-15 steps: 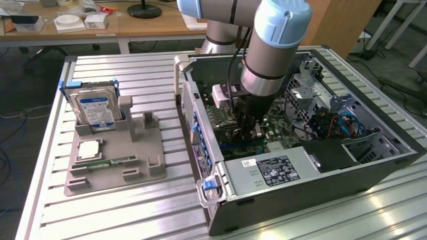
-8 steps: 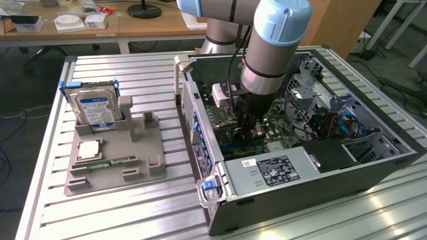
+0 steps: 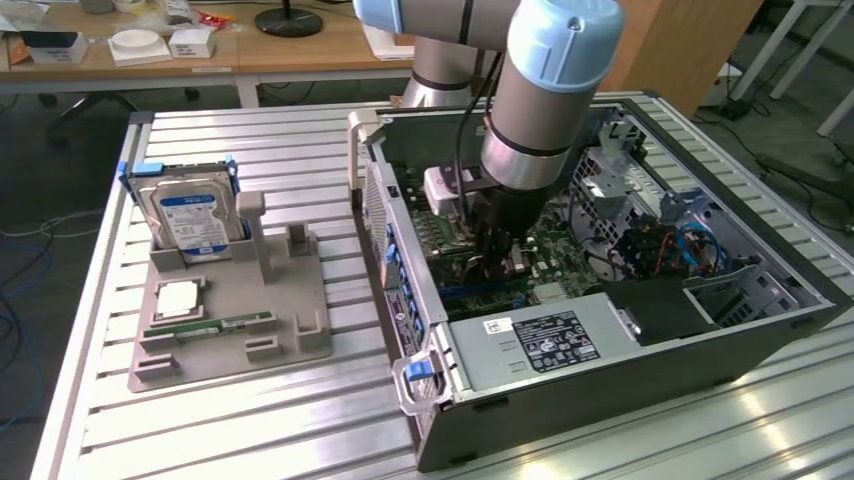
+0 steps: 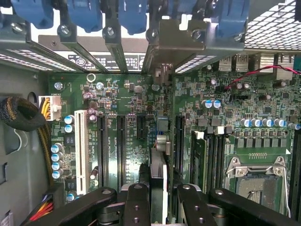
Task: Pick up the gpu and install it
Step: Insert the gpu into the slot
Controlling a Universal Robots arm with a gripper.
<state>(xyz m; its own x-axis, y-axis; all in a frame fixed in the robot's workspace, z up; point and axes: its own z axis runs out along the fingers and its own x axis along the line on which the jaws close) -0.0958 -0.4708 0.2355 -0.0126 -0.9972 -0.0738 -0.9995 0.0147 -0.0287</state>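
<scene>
The gpu (image 4: 159, 162) shows edge-on in the wrist view as a thin card standing upright between the black fingers (image 4: 136, 200). Its silver end bracket (image 4: 176, 35) reaches the rear slot openings under the blue latches. My gripper (image 4: 163, 193) is shut on the card's upper edge. The card stands over the green motherboard (image 4: 131, 94), between two long black slots (image 4: 121, 146). Whether it sits in a slot I cannot tell. In the exterior view the gripper (image 3: 497, 262) is down inside the open computer case (image 3: 747, 330), close above the board.
A power supply (image 3: 561, 340) fills the case's near end, with blue cables (image 3: 681, 245) on the exterior view's right. An open CPU socket (image 4: 256, 183) lies beside the memory slots. Outside, a grey holder (image 3: 227, 335) carries a hard drive (image 3: 194, 215) and a square chip (image 3: 180, 298).
</scene>
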